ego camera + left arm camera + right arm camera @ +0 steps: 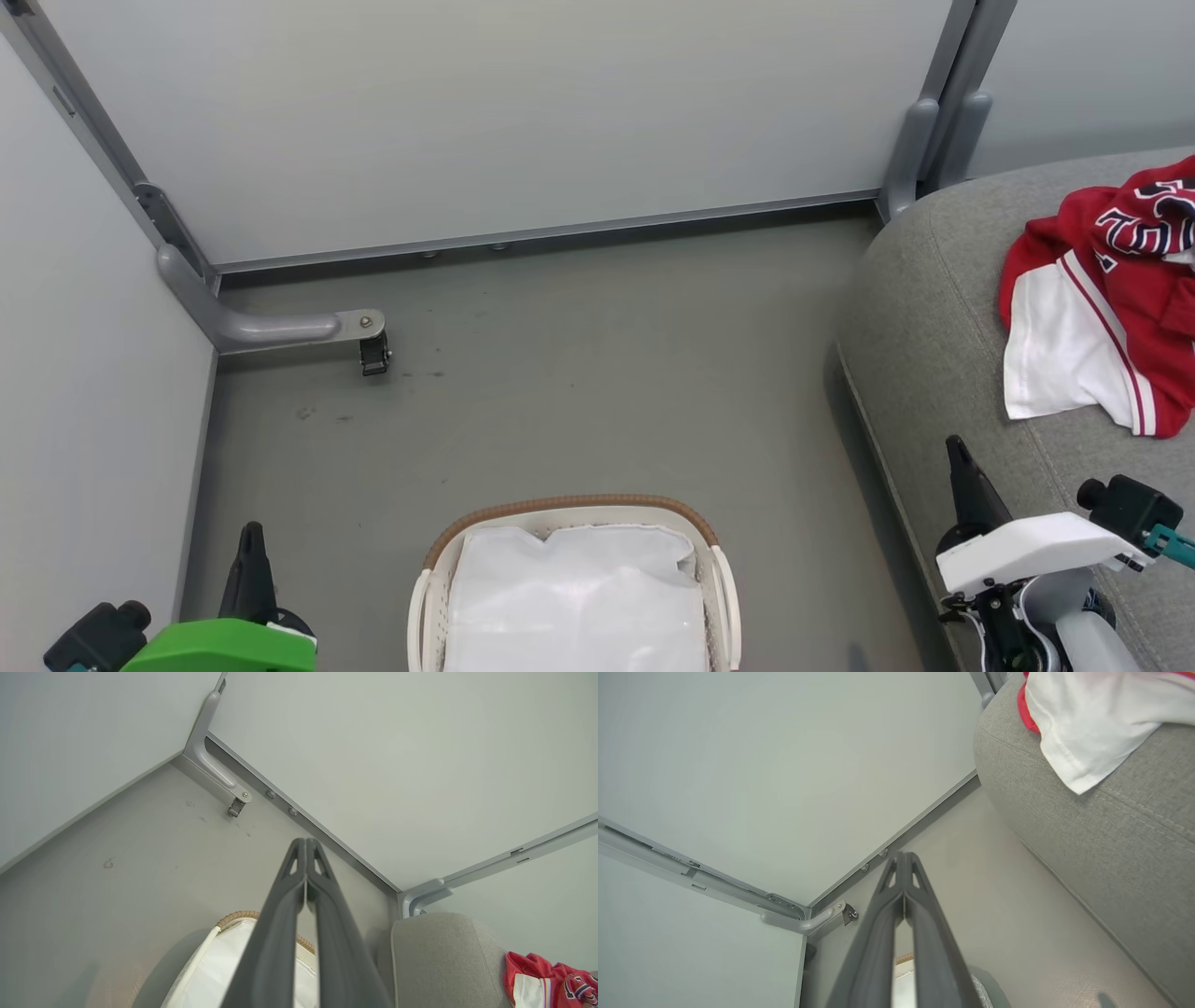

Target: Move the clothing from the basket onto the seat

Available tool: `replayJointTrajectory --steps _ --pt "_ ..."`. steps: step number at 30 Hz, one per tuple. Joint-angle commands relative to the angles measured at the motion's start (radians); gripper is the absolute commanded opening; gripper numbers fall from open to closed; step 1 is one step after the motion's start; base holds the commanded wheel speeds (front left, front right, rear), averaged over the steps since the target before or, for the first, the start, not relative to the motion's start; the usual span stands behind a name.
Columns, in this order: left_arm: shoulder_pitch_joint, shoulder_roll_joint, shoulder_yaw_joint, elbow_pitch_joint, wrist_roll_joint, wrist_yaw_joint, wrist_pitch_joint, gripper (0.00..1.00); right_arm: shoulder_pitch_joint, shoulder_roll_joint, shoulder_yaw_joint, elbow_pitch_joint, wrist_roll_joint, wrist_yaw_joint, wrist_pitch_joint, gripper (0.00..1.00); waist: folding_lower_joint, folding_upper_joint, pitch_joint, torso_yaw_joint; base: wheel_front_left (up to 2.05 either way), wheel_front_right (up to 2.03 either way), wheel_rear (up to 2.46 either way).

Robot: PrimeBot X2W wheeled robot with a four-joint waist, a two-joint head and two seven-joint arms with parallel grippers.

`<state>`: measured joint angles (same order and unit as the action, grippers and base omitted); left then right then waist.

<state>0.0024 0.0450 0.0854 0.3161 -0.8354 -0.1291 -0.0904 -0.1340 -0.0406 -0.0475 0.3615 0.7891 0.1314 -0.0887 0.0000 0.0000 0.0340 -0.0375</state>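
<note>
We see the clothing [1144, 313] lying on the seat [934, 317] at right, the basket [569, 505] at bottom centre; our left gripper [306, 845] and right gripper [903, 857] have fingers pressed together.

The basket [719, 583] sits on the floor [579, 392] with a cloth [574, 597] lying inside it. Right of the basket stands the seat [924, 308], with the clothing [1092, 317] heaped on top, well apart from the basket. Behind the basket runs a wall panel [485, 112], and a caster foot [373, 355] rests behind it to the left. The left gripper [250, 541] hangs left of the basket, the right gripper [957, 457] right of it, over the seat's edge.
</note>
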Motion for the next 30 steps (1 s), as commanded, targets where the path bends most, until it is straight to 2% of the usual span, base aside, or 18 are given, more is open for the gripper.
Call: replayJointTrajectory --steps 1,30 --pt "-0.032 0.005 0.004 -0.017 -0.036 -0.001 0.007 0.0 -0.003 -0.007 -0.006 -0.019 0.038 0.0 0.007 0.0 0.0 0.0 -0.001 0.001 0.0 0.0 0.0" --pt "-0.071 0.007 0.016 -0.042 -0.354 -0.002 0.092 0.0 0.012 -0.009 -0.033 -0.063 0.376 -0.001 0.093 0.0 0.0 0.0 -0.011 0.013 0.0 0.0 0.0"
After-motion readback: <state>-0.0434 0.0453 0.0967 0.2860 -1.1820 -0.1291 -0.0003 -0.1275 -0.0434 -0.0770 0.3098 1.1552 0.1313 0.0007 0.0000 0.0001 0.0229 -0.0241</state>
